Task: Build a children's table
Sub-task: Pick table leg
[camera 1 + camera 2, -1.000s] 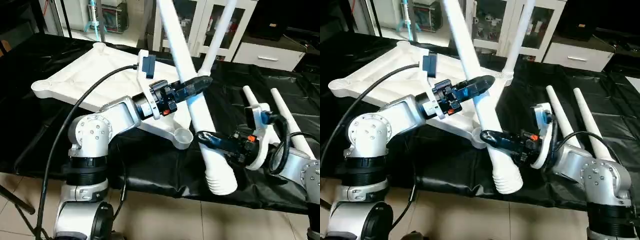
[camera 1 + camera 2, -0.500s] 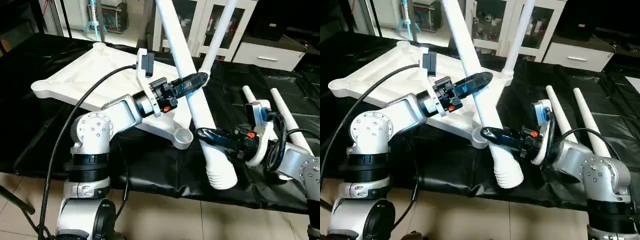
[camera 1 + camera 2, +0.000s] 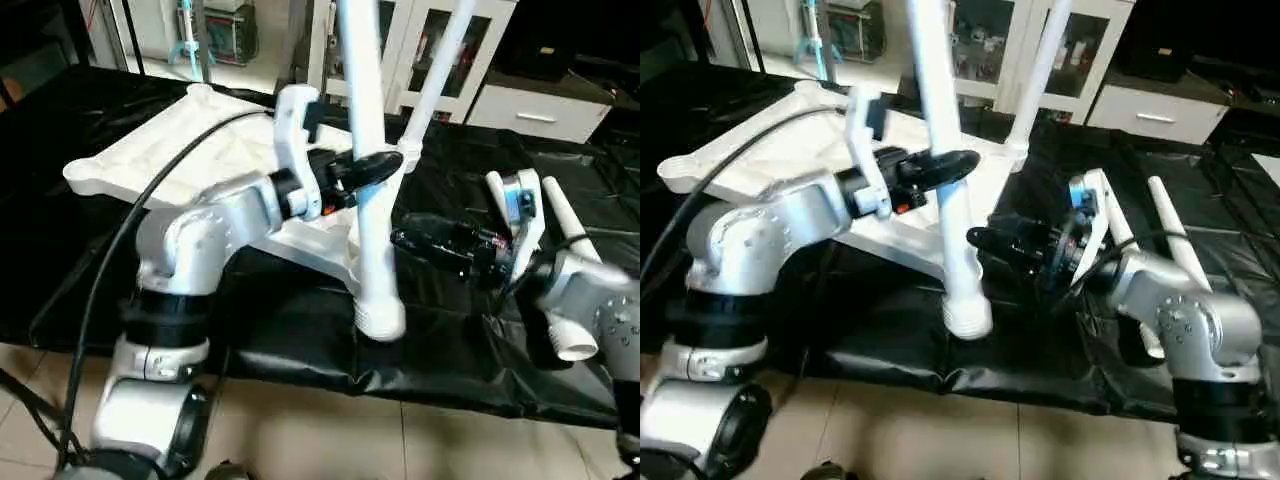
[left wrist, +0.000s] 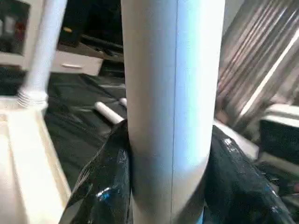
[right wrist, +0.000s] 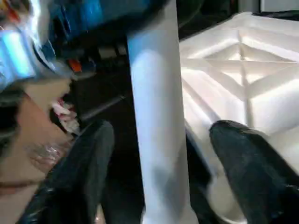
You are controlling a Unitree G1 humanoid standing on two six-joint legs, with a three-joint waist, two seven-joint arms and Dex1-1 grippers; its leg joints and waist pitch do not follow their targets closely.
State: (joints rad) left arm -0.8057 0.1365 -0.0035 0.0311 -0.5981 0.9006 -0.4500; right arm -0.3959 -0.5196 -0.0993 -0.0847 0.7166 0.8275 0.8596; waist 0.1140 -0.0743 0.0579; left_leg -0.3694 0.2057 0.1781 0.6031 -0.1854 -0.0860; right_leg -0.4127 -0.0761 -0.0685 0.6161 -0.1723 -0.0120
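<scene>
- The tabletop (image 3: 200, 140) lies ribbed side up on the left half of the desk (image 3: 60, 270), on black sheeting. Its left corner sits near the desk's left side; bare sheeting lies between its front edge and the desk's front edge.
- One leg (image 3: 430, 80) stands upright in the far corner socket of the tabletop.
- The left tool (image 3: 372, 166) reaches across the tabletop's right part. Its two fingers are clamped on a second leg (image 3: 370, 200); the left wrist view shows a black finger (image 4: 110, 182) pressed against each side of the tube.
- The held leg stands close to upright, narrow end up and out of view at the top. Its wide ribbed end (image 3: 380, 318) is at the tabletop's near right corner, close to the desk's front edge. Whether it is seated in the socket there cannot be told.
- The right tool (image 3: 400, 238) is just right of the held leg, below the left tool. Its fingers are spread apart, one on each side of the tube with a gap to it, as the right wrist view shows (image 5: 247, 163).
- Two more legs (image 3: 560, 220) lie on the sheeting at the right, partly behind the right arm, with open sheeting beyond them toward the desk's right edge.
</scene>
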